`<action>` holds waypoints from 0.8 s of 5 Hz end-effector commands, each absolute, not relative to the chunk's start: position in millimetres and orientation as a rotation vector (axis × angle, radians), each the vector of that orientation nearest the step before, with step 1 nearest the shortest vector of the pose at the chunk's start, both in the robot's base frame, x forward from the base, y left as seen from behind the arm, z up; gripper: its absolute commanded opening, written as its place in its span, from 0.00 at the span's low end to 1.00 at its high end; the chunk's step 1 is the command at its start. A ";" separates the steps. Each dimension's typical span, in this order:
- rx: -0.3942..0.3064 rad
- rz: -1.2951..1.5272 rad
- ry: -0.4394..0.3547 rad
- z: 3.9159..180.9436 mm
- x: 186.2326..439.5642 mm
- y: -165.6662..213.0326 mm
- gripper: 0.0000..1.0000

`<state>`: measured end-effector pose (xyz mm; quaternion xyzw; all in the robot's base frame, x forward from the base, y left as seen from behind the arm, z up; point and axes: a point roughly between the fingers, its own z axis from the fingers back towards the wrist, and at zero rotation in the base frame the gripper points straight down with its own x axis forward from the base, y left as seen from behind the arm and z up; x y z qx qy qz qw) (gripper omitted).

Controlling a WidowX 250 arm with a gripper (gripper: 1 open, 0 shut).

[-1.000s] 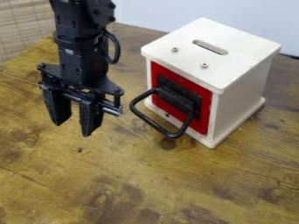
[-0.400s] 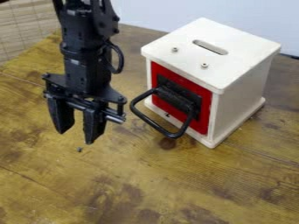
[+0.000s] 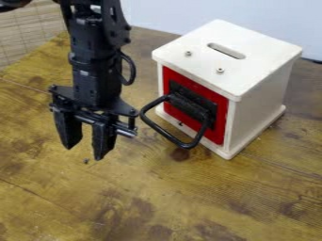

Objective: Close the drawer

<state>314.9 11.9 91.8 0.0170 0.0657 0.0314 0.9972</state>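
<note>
- ok so the landmark here is the white box (image 3: 251, 71), everything below is placed off that
- the drawer (image 3: 217, 113) is in the front of the white box, red face with a dark recessed middle, and its black loop handle (image 3: 176, 144) sticks out from that face toward the hand's side
- the hand (image 3: 86, 141) is off to the handle side of the white box, pointing down over the table (image 3: 120, 202), fingers apart with nothing between them. it's near the handle but I can see a bit of table in the gap, so not touching as far as I can tell
- step in hand, my read: still the approach/line-up part, no pushing going on
- how far the drawer is out is hard to judge tbh. the red face looks about level with the front edge of the white box, so whatever is left to close looks small, can't swear to it
- next move imo: get the hand square in front of the red face, then push straight in toward the back of the white box. no real need to grab anything for that
- thing to watch: the loop sticks out first, so a finger could snag in it or shove it sideways. push off-centre and the whole white box might twist or slide on the table instead of the drawer going in
</note>
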 end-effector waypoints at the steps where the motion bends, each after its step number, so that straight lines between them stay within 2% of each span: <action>1: 0.031 0.058 0.096 100.1 318.7 8.7 1.00; 4: 0.018 0.062 0.108 94.5 320.5 3.5 1.00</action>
